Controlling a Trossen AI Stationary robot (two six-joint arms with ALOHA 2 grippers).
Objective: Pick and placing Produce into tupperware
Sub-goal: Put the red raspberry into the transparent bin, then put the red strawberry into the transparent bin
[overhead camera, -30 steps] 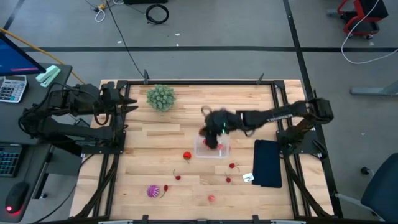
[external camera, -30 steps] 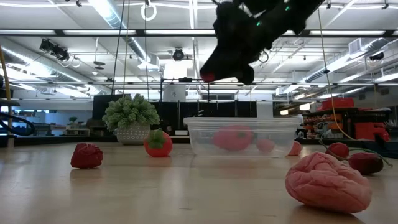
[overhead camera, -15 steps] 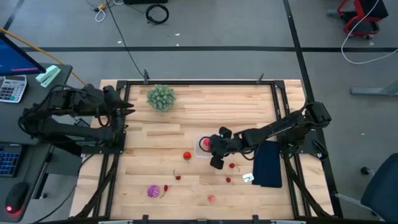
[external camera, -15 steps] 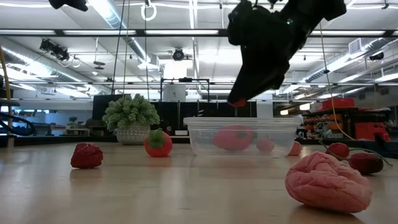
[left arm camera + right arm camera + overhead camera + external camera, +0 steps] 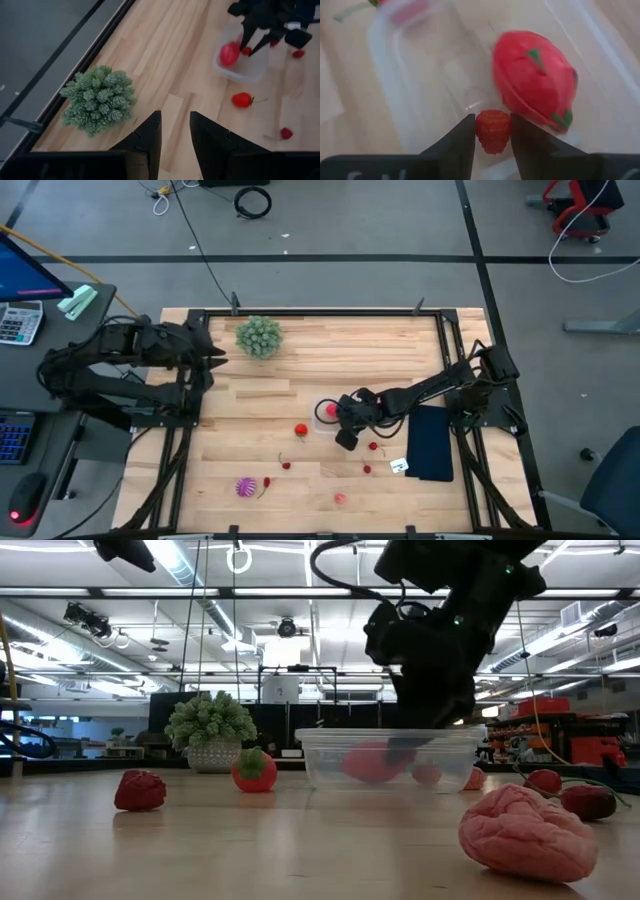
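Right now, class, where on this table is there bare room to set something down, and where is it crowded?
Free: the bare wood between the plant and the tub. Crowded: around the tub, where the right gripper holds a small berry beside a red fruit.

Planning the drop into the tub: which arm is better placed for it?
Right. Its gripper holds a small red berry over the clear tub, beside the big red fruit. The left gripper waits near the green plant.
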